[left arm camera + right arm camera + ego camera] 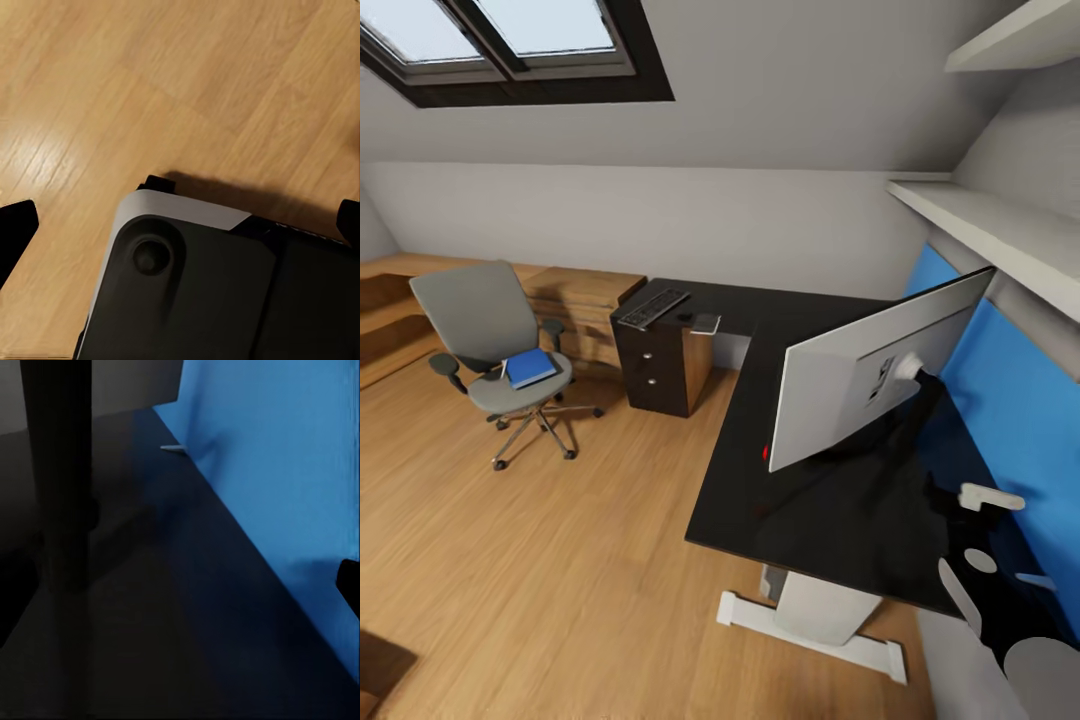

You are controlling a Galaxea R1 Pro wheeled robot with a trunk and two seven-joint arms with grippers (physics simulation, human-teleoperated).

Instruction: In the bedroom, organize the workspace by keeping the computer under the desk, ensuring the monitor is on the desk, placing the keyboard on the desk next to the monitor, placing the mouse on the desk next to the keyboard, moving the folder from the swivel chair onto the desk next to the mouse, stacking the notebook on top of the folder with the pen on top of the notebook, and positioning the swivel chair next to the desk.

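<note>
- in the head view, the l-shaped desk [830, 500] is seen at the right, with its black top, blue back panel and dark drawer unit [660, 365].
- the monitor [870, 375] stands on the desk's near wing, its pale back turned to the camera and a red dot at its lower corner.
- the keyboard [653, 307] lies on the far wing above the drawers; a small grey notebook [706, 323] lies near it, with a small dark item between them that cannot be identified.
- the swivel chair [495, 345] is set well apart from the desk on the wood floor [560, 560], and the blue folder [532, 368] rests on its seat.
- a thin pale stick, perhaps the pen [173, 448], lies by the blue panel in the right wrist view.
- the right gripper's [180, 604] dark fingertips are seen spread at the frame's edges, with nothing between them, over the desk top.
- the left gripper [184, 225] is likewise spread and unladen, over the floor and the robot's base [217, 285].
</note>
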